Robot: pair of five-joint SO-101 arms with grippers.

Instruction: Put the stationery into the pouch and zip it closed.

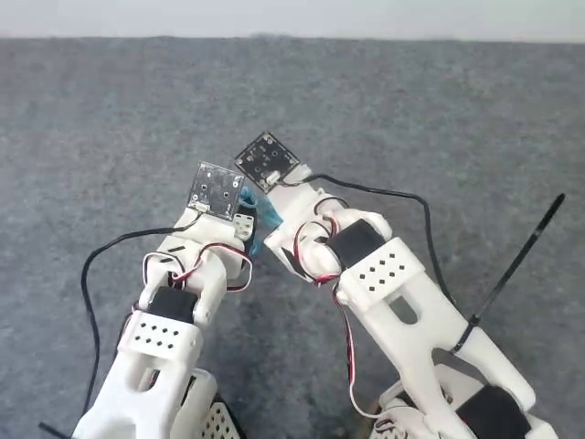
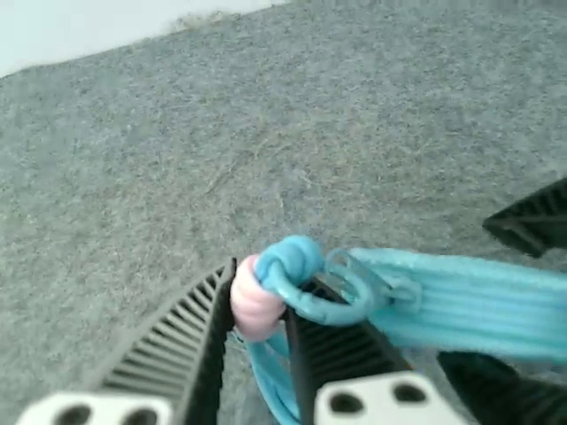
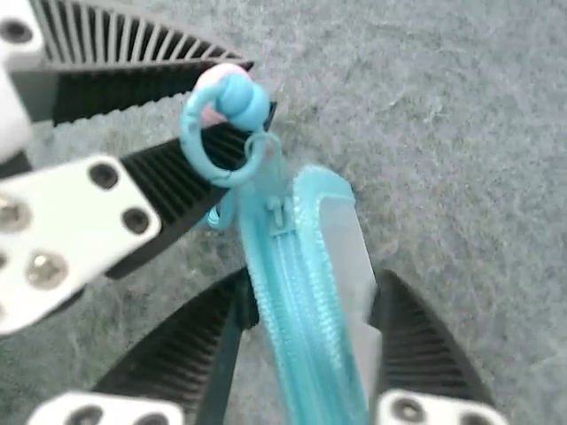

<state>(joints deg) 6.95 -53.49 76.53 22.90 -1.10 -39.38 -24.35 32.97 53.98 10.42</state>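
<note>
Pinching the pink bead (image 2: 255, 301) of the zipper pull, the left jaws are clenched on it, the pull's blue loop (image 2: 310, 297) curling just beside them. The right jaws are closing on the blue pouch (image 3: 306, 336) across its sides, just right of the left jaws. The pouch is at the middle of the grey bench (image 1: 439, 110), between the left arm (image 1: 174, 311) and the right arm (image 1: 393, 274)

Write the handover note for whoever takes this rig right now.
The left gripper is shut on the pink bead of the zip pull.
The right gripper is closing on the pouch, near its slider.
The pouch sits between both grippers, mid-table.
Done: the zip looks closed up to the slider at the pouch's end; contents are hidden.
Left: confirm closure, then release.
</note>
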